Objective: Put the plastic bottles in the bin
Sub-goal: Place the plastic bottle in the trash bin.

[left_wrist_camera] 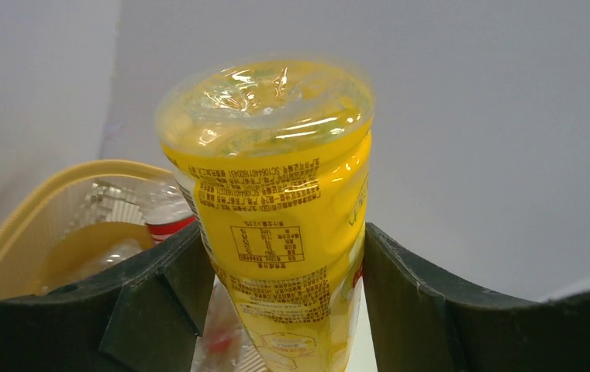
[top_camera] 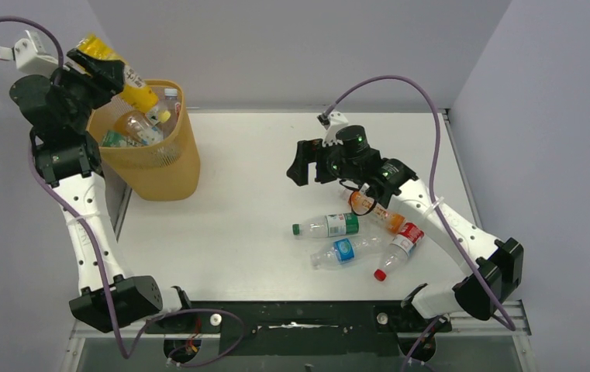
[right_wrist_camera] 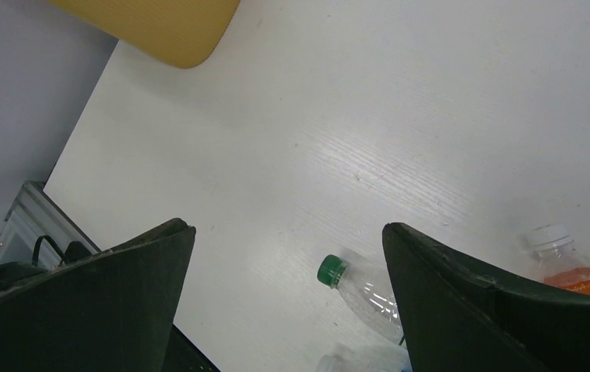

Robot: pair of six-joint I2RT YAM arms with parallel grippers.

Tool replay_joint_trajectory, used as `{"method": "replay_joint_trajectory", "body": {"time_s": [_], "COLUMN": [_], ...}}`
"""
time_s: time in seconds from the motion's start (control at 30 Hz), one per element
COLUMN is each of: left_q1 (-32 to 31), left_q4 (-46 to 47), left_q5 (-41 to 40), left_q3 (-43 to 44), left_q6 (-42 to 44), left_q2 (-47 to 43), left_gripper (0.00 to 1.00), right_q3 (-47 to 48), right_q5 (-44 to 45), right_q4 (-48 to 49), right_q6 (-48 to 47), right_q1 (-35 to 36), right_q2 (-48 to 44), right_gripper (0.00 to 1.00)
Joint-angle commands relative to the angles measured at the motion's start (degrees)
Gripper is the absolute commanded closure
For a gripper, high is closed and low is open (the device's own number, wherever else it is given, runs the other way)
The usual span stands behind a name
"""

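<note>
Left wrist: left fingers (left_wrist_camera: 160,302) clamp the yellow bottle (left_wrist_camera: 276,232) above the bin (left_wrist_camera: 99,166); right fingers (right_wrist_camera: 121,294) gape empty

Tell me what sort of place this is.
Probably a robot lab test cell: a white table boxed in by plain grey panels, two arms bolted at its edge, with bottles and a yellow bin as props.

Bin (top_camera: 160,167) far left on table (top_camera: 260,155); four bottles (top_camera: 330,225) lying right, nearer front.
</note>
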Motion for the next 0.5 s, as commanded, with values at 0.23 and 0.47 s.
{"method": "replay_joint_trajectory", "body": {"time_s": [0.23,0.47], "left_q1": [2.6,2.2], "left_q4": [-0.5,3.6], "left_q5": [-13.2,-17.1], "left_q3": [5.2,-0.1], "left_q6": [9.8,8.1], "left_q2": [2.1,4.0], "left_gripper": [0.49,0.49], "right_q3": [-1.8,-2.5], "right_q5": [-1.1,-1.0], "right_q4": [2.7,3.2], "right_q6": [1.3,1.4], "right_q1": [0.3,0.5], "right_q2": [1.2,1.4], "right_gripper": [0.02,0.02]}}
